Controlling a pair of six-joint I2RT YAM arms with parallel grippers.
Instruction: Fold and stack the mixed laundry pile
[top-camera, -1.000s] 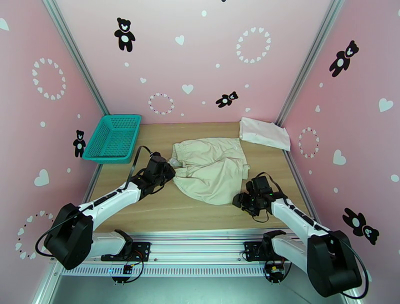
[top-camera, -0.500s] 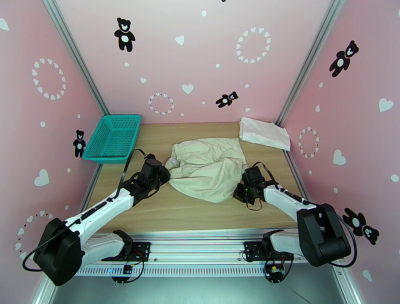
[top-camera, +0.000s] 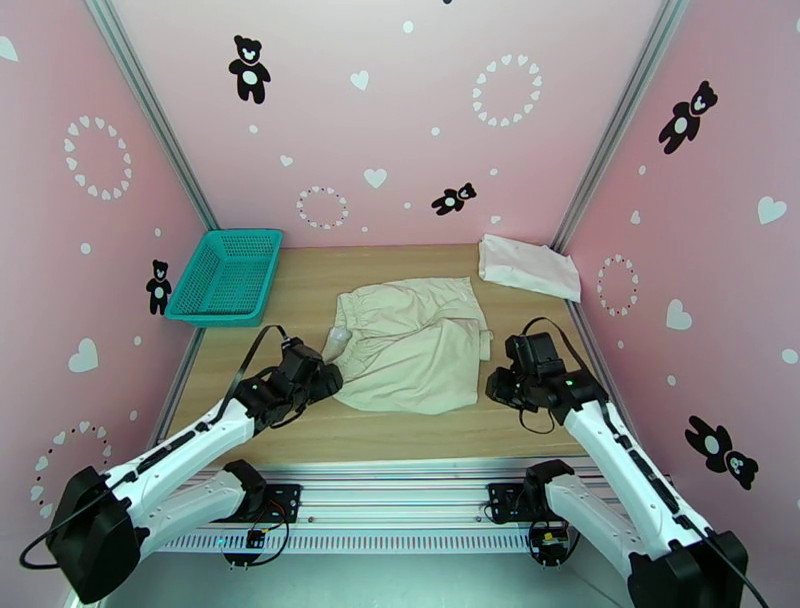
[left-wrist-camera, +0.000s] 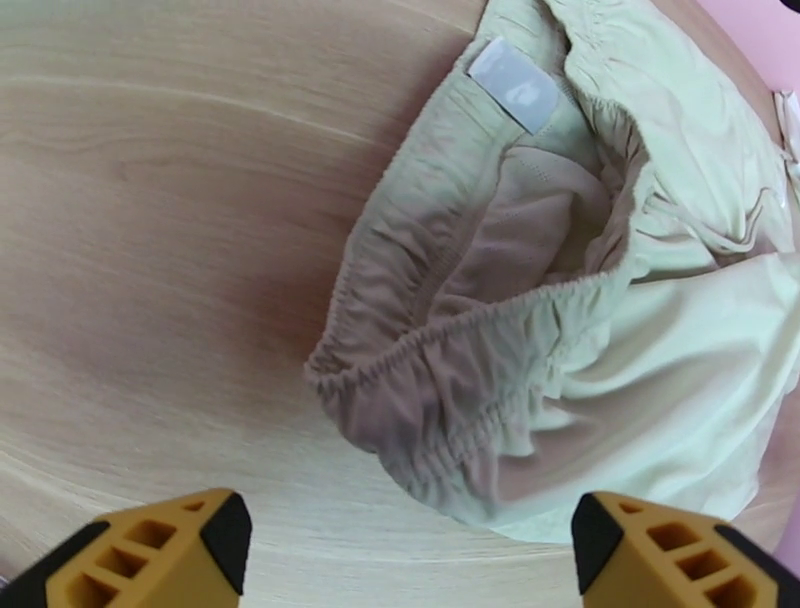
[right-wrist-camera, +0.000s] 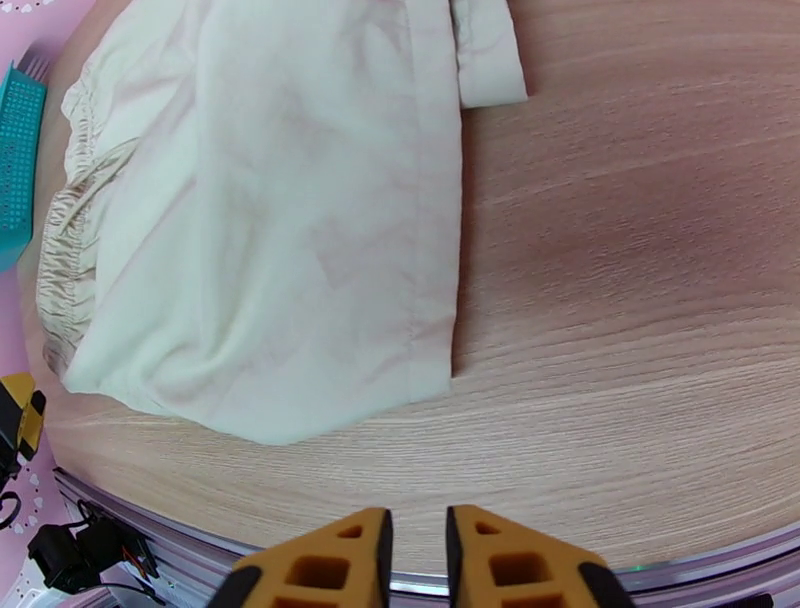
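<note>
Left of mid-table, the left gripper stands wide open and empty, just short of the gathered waistband of the cream-beige garment. The right gripper has its jaws only a narrow slit apart, nothing between them, and hangs over bare wood just beside the garment's straight hemmed edge. Neither tool touches the cloth.

The beige piece, which looks like a pair of shorts, lies mid-table, doubled over once, with the waistband bunched and gaping on the left. I judge this fold about half done: it wants another fold and some smoothing. Further back, in the far right corner, the white T-shirt lies as a flat rectangle; it looks folded already, though at that distance I cannot be sure how neatly. Stacking is not yet done, as the two lie side by side.

The surface is pale wood grain. A teal basket sits at the far left, and pink walls printed with bears and hearts close the space in.
</note>
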